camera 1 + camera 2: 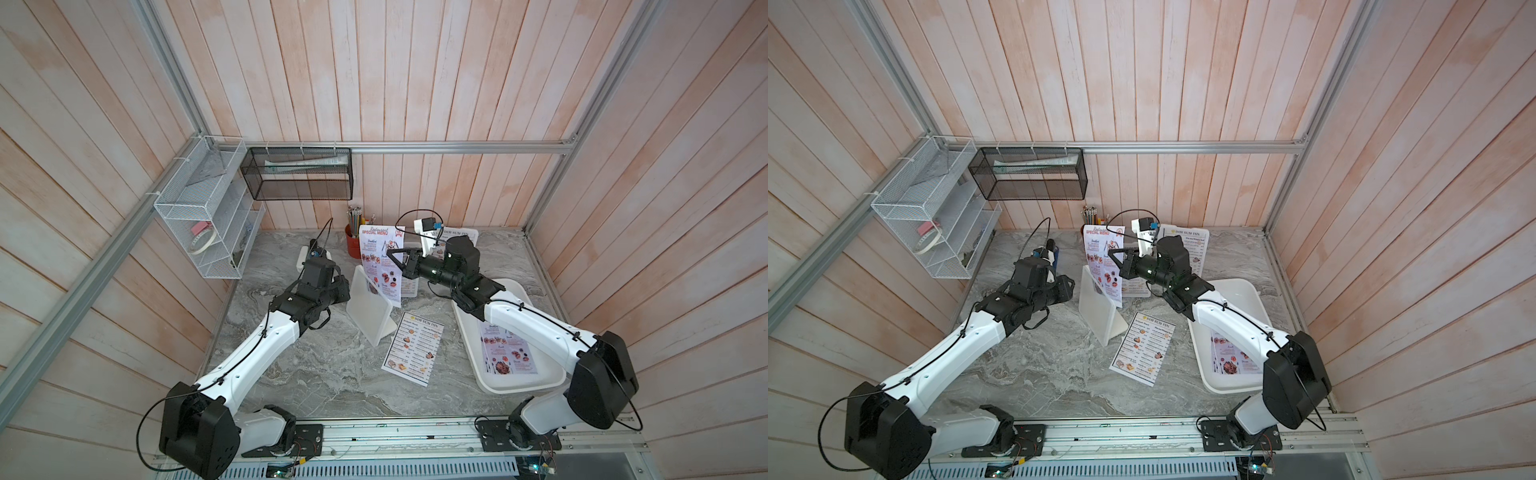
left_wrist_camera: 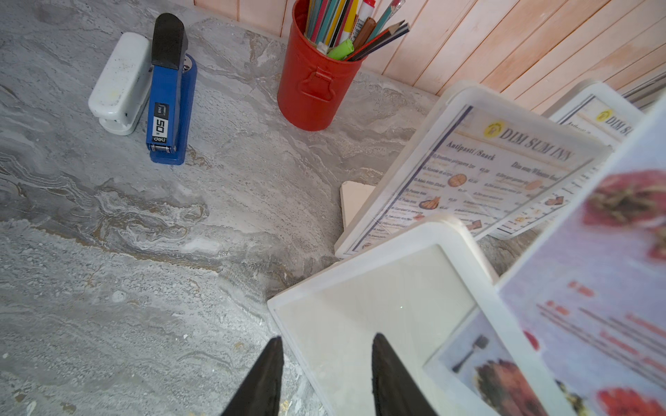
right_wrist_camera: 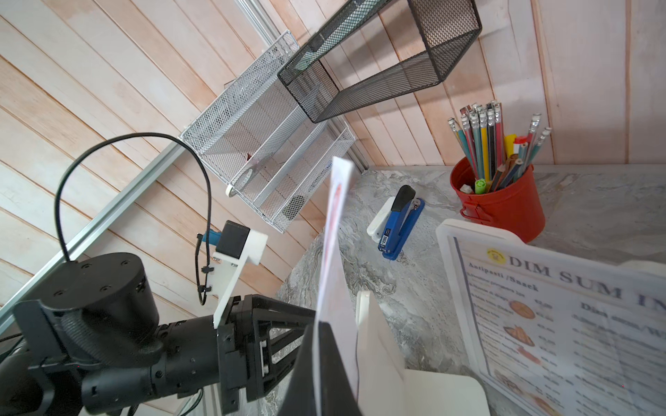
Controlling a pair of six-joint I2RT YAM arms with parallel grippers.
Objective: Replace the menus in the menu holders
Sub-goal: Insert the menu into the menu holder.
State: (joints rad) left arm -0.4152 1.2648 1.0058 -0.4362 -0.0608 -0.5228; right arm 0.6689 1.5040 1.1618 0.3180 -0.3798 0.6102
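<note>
The grey marbled table (image 1: 316, 374) carries a loose DIM SUM INN menu (image 1: 413, 353) lying flat below the right jaws, a white tray (image 1: 519, 384) beside it, a red pencil cup (image 2: 313, 83) and a blue stapler (image 2: 171, 104) beyond the left jaws, and three menu holders (image 1: 370, 316).

Matt grey marble-look tabletop (image 1: 316, 374), glossy red metal pencil cup (image 2: 313, 83), white plastic tray (image 1: 519, 384).

My left gripper (image 2: 326, 378) lower and tilted downward, jaws parted, my right gripper (image 1: 395, 259) raised opposite it, jaws pressed together, both my arms stretched forward, wrists angled inward.
</note>
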